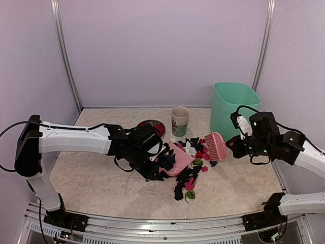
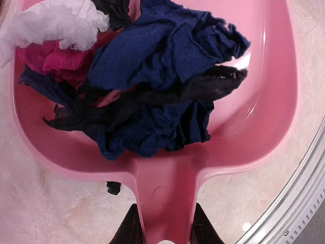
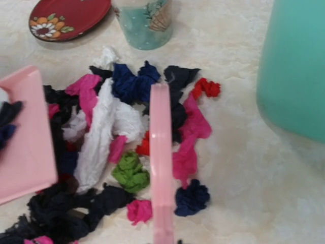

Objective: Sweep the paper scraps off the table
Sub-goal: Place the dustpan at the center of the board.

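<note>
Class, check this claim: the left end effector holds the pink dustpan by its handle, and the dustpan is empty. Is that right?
No. The left end effector holds the pink dustpan by its handle, but it is not empty: the left wrist view shows paper scraps heaped inside.

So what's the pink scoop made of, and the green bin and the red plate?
The pink dustpan looks like glossy moulded plastic: a bright glint shows on it. The green bin seems plastic too, smooth and duller. The red plate shines, with painted flowers: glazed ceramic or hard plastic, I cannot tell.
</note>
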